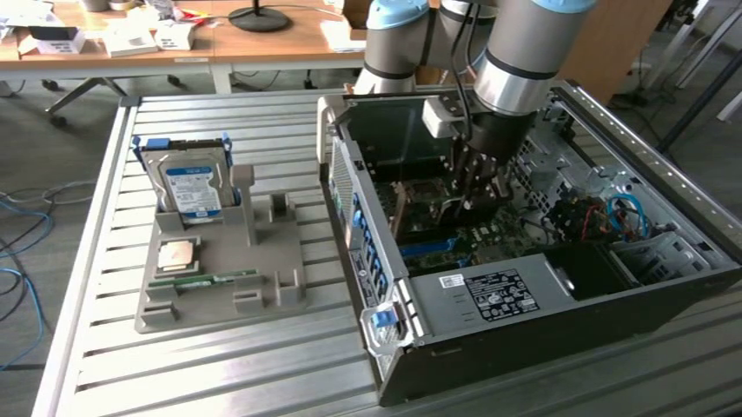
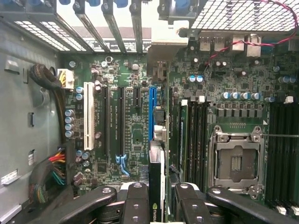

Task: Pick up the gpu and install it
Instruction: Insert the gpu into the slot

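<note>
Inside the open black computer case [image 1: 522, 365], the dark-fingered gripper [image 2: 158, 193] pinches the thin black circuit-card gpu [image 2: 155, 175] by its upper edge, probably stiff yet fragile.

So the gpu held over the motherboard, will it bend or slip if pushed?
Probably stiff: the gpu is a thin card, held edge-on in the end effector. Likely light for its length, being so narrow. Pinched at one spot, it might pivot under a skewed push.

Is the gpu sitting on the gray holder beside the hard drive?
No, the gripper holds the gpu edge-on inside the case, over the blue slot.
</note>
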Controlling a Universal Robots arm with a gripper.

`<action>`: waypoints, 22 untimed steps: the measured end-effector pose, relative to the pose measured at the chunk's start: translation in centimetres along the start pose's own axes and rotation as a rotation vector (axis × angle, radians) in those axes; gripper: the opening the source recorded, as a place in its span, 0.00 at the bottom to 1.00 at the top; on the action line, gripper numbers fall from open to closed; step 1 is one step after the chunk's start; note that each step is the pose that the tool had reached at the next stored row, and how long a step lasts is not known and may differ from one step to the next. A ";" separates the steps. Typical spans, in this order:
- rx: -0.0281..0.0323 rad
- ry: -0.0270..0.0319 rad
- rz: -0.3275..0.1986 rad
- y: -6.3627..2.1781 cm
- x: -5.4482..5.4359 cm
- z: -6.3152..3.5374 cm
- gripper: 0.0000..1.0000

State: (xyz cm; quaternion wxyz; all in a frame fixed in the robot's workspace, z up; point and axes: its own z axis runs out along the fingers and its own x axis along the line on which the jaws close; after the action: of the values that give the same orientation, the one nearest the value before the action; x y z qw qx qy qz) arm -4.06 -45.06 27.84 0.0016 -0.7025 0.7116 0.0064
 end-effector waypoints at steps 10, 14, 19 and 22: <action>0.0012 0.0002 0.000 0.50 0.0 0.46 0.26; 0.0013 0.0000 0.000 0.66 0.6 0.47 0.26; 0.0014 0.0001 0.000 1.03 0.9 0.47 0.26; 0.0015 0.0001 0.000 1.14 0.9 0.47 0.26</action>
State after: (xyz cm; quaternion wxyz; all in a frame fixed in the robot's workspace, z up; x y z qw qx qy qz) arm -5.21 -45.96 27.37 0.0021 -0.7025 0.7116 0.0058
